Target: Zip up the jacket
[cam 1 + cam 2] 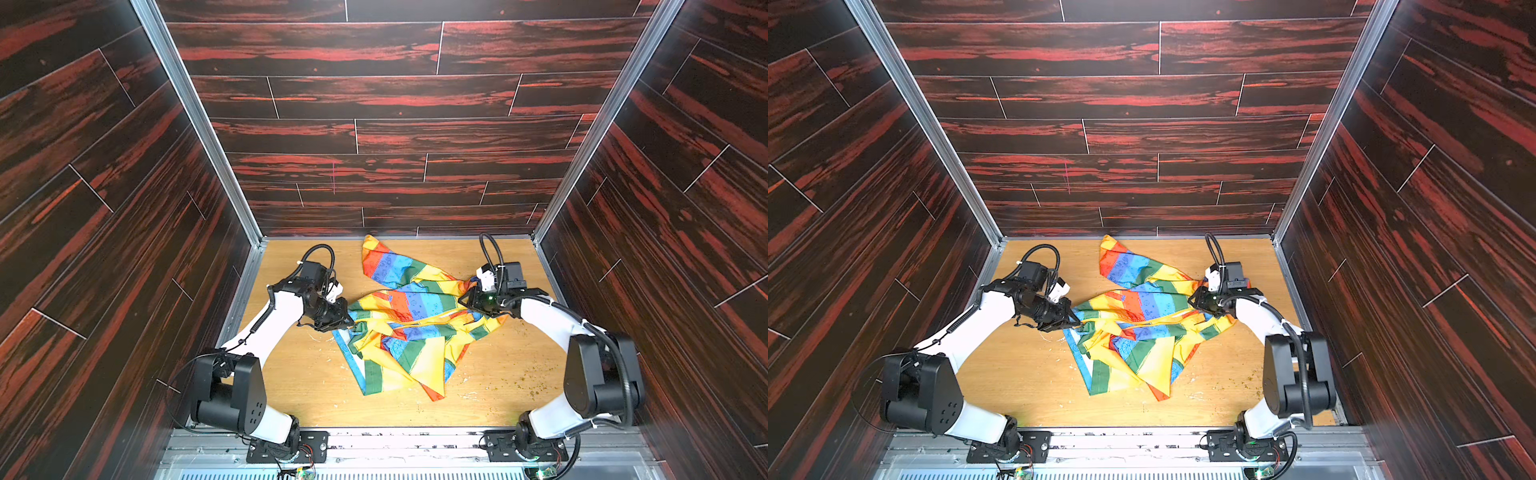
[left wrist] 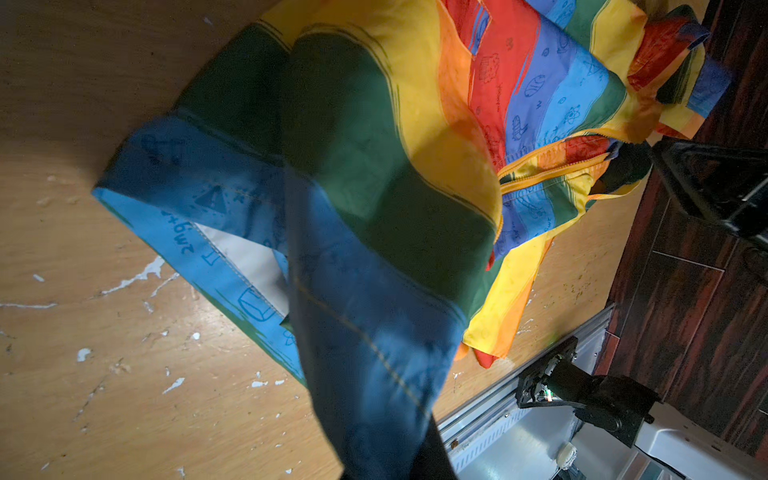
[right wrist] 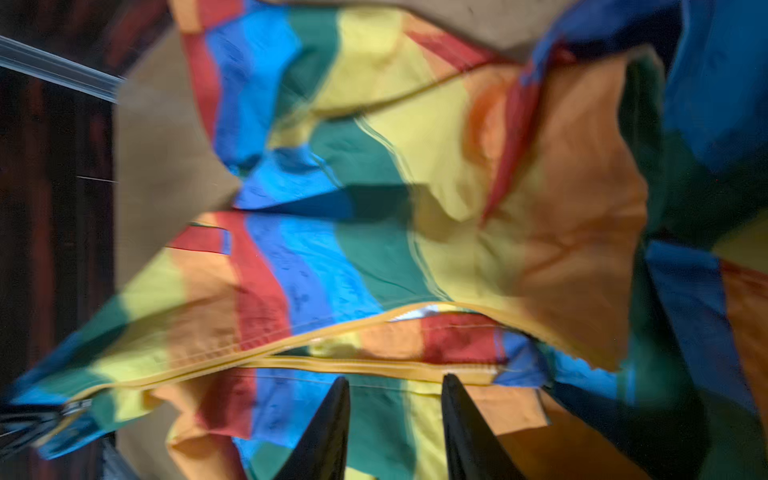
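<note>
In both top views the jacket (image 1: 399, 328) is seen crumpled on the tabletop (image 1: 299, 386), with the left pincer (image 1: 347, 322) clenched on its hem. In the right wrist view the right pincer (image 3: 395, 378) is seen released at the jacket's zipper (image 3: 374, 368). The zipper should be grasped where its halves meet, the hem held taut.

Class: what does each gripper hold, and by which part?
Left gripper pinches the jacket at its edge, by the zipper end; the right gripper is open, holding nothing.

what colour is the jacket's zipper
Yellow. The zipper runs between the rainbow-striped panels of the jacket. It shows best in the right wrist view.
</note>
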Action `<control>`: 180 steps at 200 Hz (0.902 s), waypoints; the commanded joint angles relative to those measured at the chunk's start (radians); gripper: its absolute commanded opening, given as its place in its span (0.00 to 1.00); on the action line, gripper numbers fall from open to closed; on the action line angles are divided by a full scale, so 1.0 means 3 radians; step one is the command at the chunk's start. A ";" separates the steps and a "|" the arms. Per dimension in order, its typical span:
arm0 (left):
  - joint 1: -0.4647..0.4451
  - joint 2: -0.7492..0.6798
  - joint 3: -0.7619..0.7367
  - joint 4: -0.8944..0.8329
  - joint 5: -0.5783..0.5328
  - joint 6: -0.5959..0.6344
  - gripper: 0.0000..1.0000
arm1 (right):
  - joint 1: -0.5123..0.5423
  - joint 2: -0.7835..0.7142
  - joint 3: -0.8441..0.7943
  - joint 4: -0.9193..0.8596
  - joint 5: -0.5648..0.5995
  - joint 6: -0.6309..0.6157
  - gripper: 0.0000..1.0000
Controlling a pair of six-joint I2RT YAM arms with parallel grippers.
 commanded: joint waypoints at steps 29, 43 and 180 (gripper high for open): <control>0.0020 -0.0065 -0.0012 -0.0028 0.0072 0.0046 0.00 | 0.0000 0.0400 0.0005 -0.0131 0.0329 -0.0166 0.41; 0.0016 -0.0060 -0.0017 -0.0031 0.0073 0.0044 0.00 | -0.0004 0.0421 -0.0024 -0.0084 0.0327 -0.0146 0.44; 0.0020 -0.0039 -0.0033 -0.0016 0.0101 0.0038 0.00 | 0.0001 0.0543 -0.0073 0.0102 0.0195 -0.0029 0.47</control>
